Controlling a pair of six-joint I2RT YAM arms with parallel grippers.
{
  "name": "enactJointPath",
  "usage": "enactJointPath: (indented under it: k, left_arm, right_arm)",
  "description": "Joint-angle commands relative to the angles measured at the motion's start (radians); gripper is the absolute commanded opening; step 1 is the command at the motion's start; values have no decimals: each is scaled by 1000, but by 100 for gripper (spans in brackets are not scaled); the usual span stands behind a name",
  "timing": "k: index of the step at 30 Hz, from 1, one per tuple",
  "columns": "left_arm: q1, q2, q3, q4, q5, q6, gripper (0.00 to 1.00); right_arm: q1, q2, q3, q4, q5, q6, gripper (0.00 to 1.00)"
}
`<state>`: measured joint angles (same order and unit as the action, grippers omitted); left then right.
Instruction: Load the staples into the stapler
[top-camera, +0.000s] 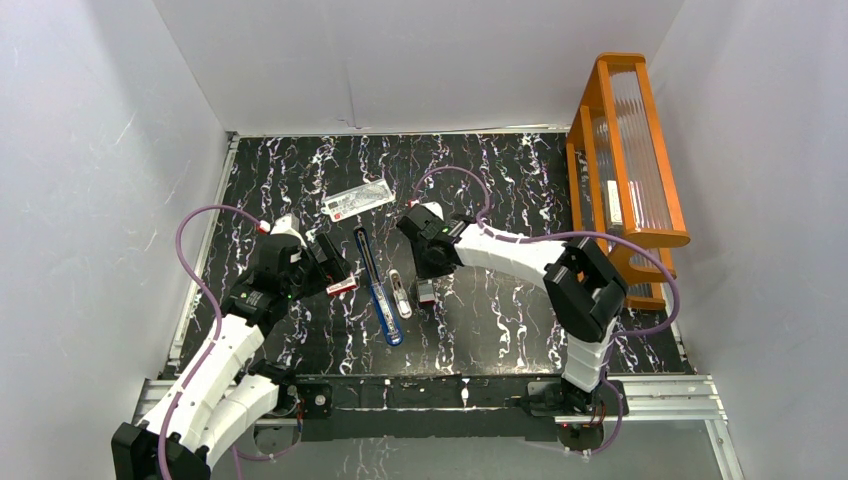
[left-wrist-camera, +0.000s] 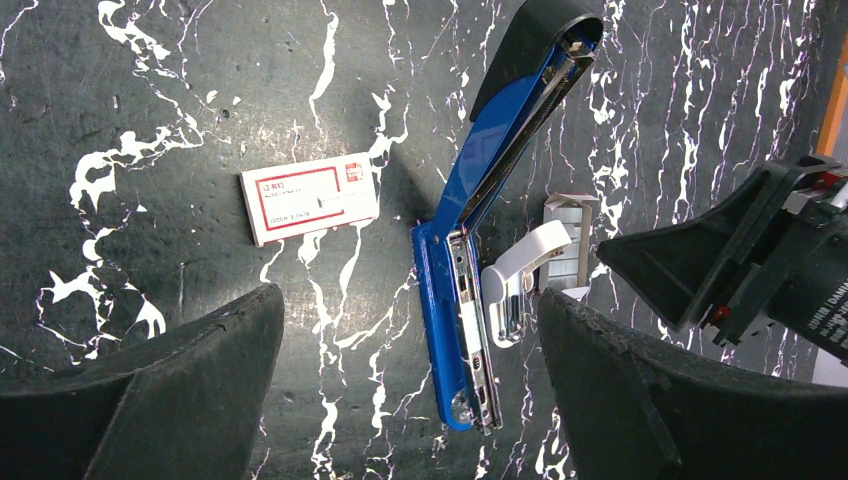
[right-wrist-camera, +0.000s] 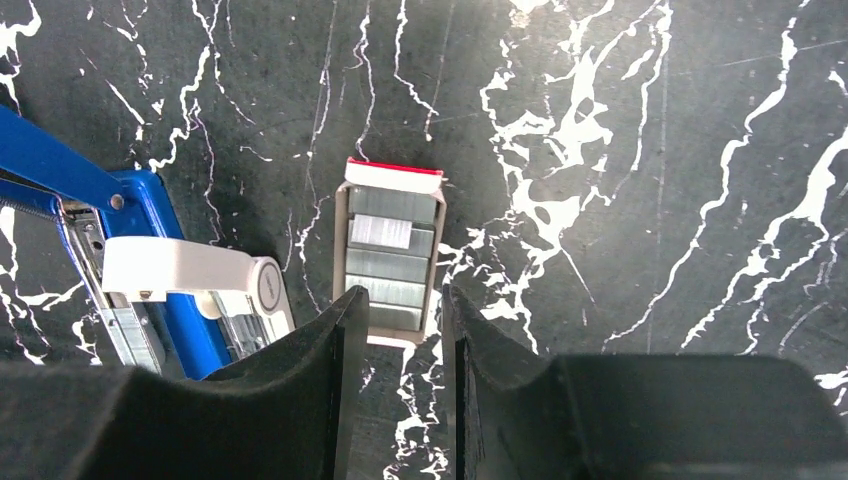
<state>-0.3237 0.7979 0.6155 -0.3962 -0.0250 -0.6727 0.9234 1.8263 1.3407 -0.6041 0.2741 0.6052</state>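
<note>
Above staples tray: right pincer narrow, empty | left pincer wide, near stapler

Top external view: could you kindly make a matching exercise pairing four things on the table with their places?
1. small blue hand stapler
2. open cardboard tray of silvery staples
3. red-and-white cardboard sleeve
4. flat clear packet with white-and-red label

a. at the far end, beyond the other three
b. left of the stapler
c. lying opened, in the middle
d. right of the stapler

Pairs: 1-c, 2-d, 3-b, 4-a.
</note>
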Motion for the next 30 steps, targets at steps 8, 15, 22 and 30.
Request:
enactJointPath:
  k: [8,15,22,30]
  left_arm:
    - [-2,-3,-5,8,-4,7,94]
    - [-2,-4,-5,8,-6,8,94]
    - [-2,-6,-5,6,-10,6,94]
    - [-2,-5,-4,6,-10,6,94]
  right_arm:
    - [7,85,92,44,-23,10,42]
    - [9,114,97,37,-21,10,43]
    - [11,121,99,36,-26,3,45]
    - [13,142,104,32,-24,1,46]
